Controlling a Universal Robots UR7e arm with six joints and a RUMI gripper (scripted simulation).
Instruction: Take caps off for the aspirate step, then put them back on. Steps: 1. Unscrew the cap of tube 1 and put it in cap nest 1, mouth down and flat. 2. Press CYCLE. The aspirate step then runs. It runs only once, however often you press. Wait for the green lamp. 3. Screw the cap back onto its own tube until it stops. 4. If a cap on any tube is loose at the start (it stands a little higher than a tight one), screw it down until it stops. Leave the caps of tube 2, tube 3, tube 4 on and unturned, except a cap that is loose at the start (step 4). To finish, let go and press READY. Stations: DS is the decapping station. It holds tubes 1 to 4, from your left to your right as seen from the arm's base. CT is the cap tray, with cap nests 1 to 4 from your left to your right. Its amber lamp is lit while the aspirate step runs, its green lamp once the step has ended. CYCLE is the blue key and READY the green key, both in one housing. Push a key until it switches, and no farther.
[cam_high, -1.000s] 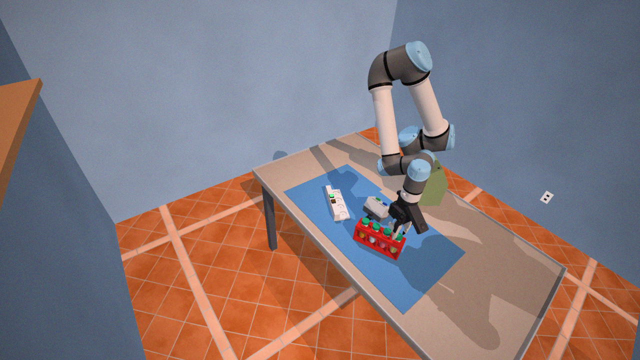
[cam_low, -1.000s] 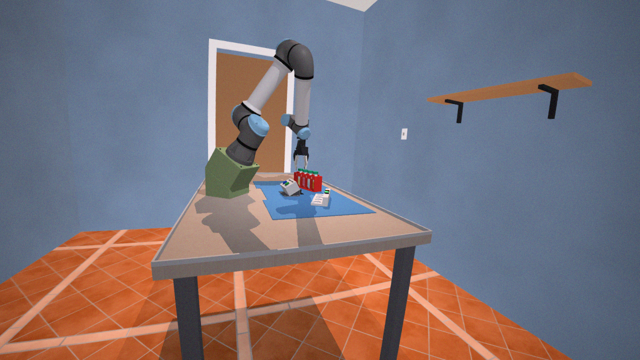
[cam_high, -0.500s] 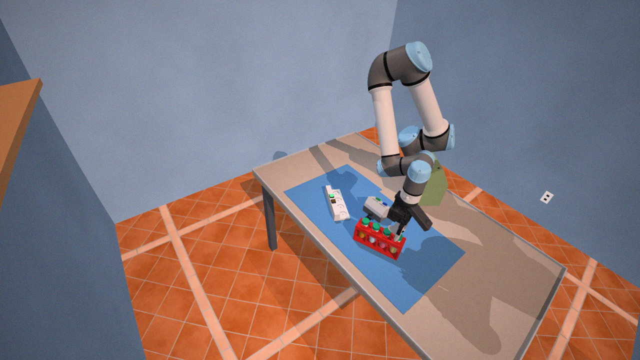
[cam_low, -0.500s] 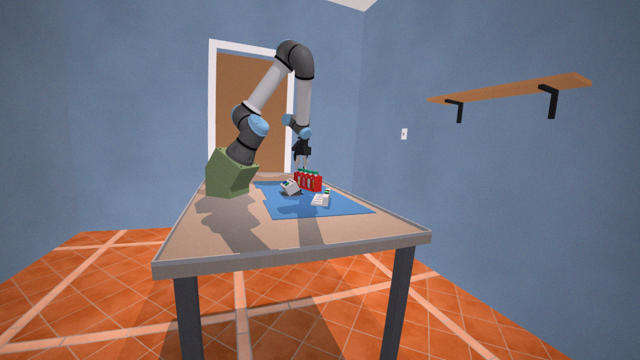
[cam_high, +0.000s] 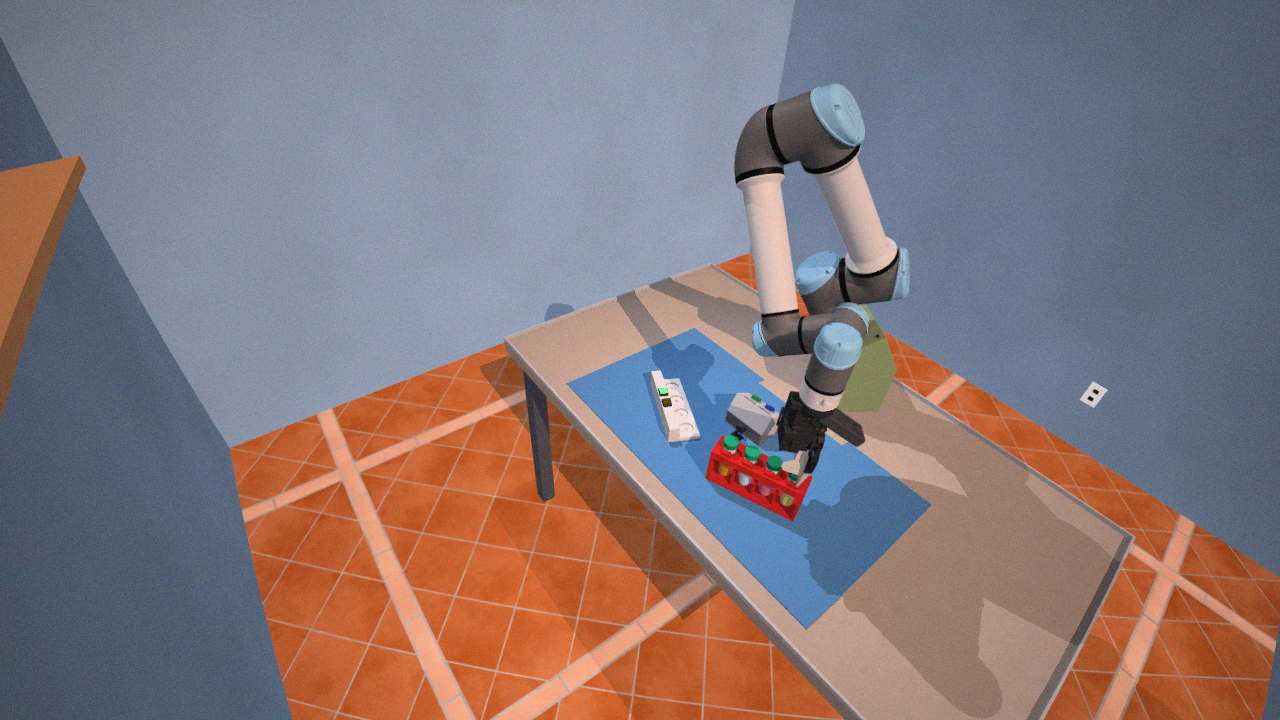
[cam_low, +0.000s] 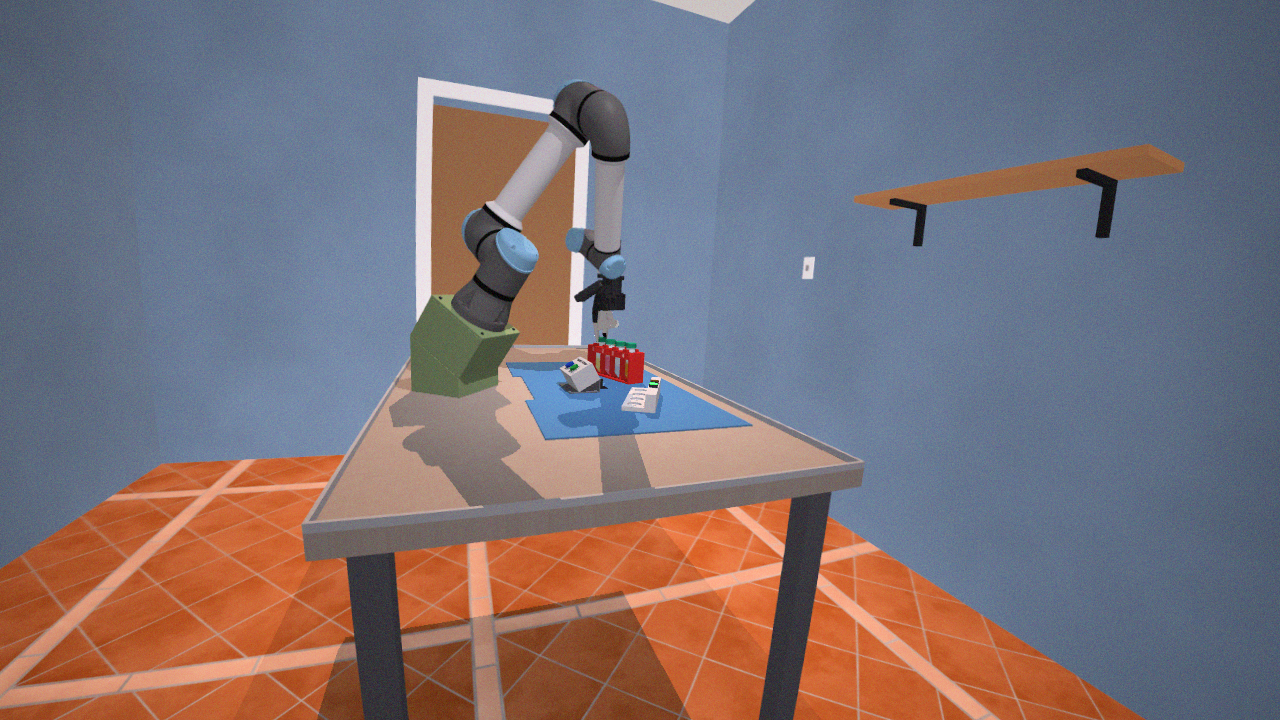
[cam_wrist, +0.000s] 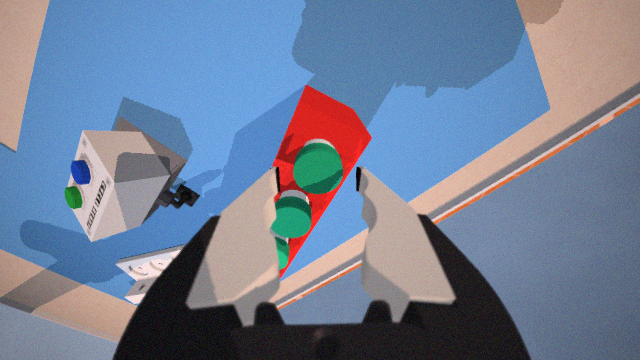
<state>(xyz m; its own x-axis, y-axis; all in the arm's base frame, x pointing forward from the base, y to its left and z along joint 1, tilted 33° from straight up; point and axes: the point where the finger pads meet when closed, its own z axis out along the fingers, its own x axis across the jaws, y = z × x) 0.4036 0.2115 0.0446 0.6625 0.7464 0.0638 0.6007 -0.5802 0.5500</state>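
While the arm (cam_high: 770, 241) (cam_low: 609, 205) reaches over the table (cam_high: 554, 340) (cam_low: 429, 488) (cam_wrist: 590, 50), my main worry is the grip on tube 1's cap. The red rack of DS (cam_high: 801, 503) (cam_low: 631, 368) (cam_wrist: 320, 110) stands upright, all four tubes capped, and a sideways knock from the arm could shift it. The key housing (cam_high: 750, 416) (cam_low: 581, 377) (cam_wrist: 140, 200) sits close by, so a sloppy swing might clip it. CT (cam_high: 673, 422) (cam_low: 638, 401) (cam_wrist: 150, 255) has no caps in its nests. The gripper (cam_high: 802, 471) (cam_low: 603, 333) (cam_wrist: 317, 168) is released, part-way open and gripping nothing, fingers either side of the cap of tube 1 (cam_high: 793, 478) (cam_low: 603, 339) (cam_wrist: 318, 167). One finger looks awfully near the cap of tube 2 (cam_high: 774, 462) (cam_low: 612, 342) (cam_wrist: 291, 217), imo, so coming in off-centre could rub or turn it. The tube 1 cap is on its tube, but I can't tell if it's fully tight. The green lamp (cam_high: 663, 391) (cam_low: 654, 384) is lit, so I'd guess this is the screw-back step. Stopping early leaves it loose, a tilted grip could cross-thread it, and hitting READY (cam_high: 756, 397) (cam_low: 573, 367) (cam_wrist: 73, 197) too soon would lock that in, lol

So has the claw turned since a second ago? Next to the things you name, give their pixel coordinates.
Yes. In the top view, the black block on the claw (cam_high: 802, 475) (cam_low: 605, 334) (cam_wrist: 318, 179) has swung up the picture, away from the red tube rack (cam_high: 802, 505) (cam_low: 633, 367) (cam_wrist: 330, 112).
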